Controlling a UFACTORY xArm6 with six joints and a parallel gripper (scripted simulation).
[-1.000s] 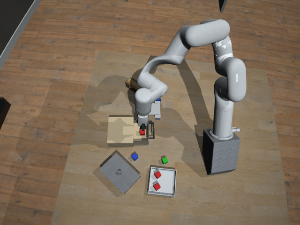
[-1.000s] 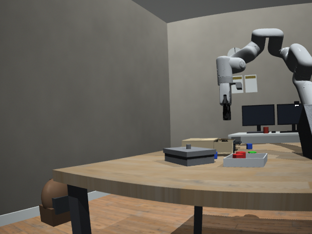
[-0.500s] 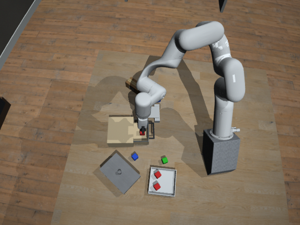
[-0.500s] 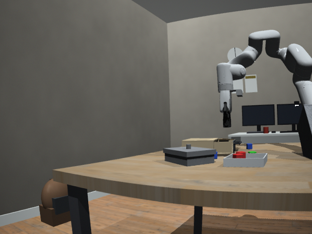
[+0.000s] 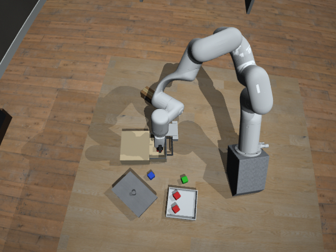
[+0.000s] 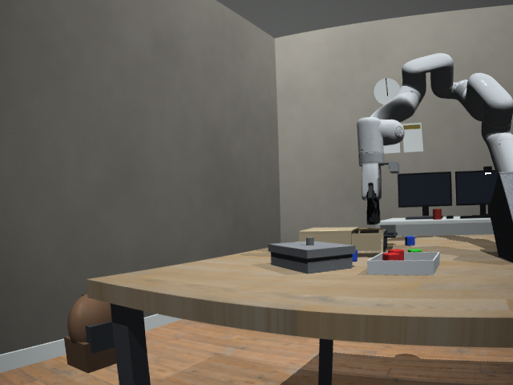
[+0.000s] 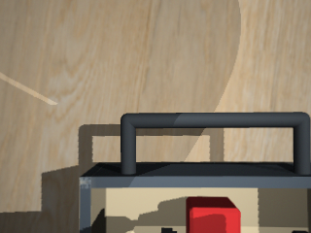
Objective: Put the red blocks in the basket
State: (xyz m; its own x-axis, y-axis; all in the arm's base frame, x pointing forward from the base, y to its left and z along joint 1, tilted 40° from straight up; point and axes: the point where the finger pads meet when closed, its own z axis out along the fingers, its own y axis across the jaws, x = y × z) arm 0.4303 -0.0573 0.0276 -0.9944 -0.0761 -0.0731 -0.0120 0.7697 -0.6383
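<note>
The light wooden cabinet (image 5: 134,146) has its drawer (image 5: 160,153) pulled out, with a dark handle (image 7: 214,121). A red block (image 7: 214,216) lies inside the drawer. My gripper (image 5: 159,148) is open and empty, pointing down right over that block; in the side view my gripper (image 6: 373,217) hangs just above the drawer. The white basket (image 5: 181,203) holds two red blocks (image 5: 176,195) (image 5: 175,208). The grey metal box (image 5: 134,193) has its lid on, with a small knob on top.
A blue block (image 5: 150,175) and a green block (image 5: 184,179) lie between the cabinet and the basket. A small wooden object (image 5: 146,93) sits behind the arm's wrist. The robot's base (image 5: 247,173) stands at the right.
</note>
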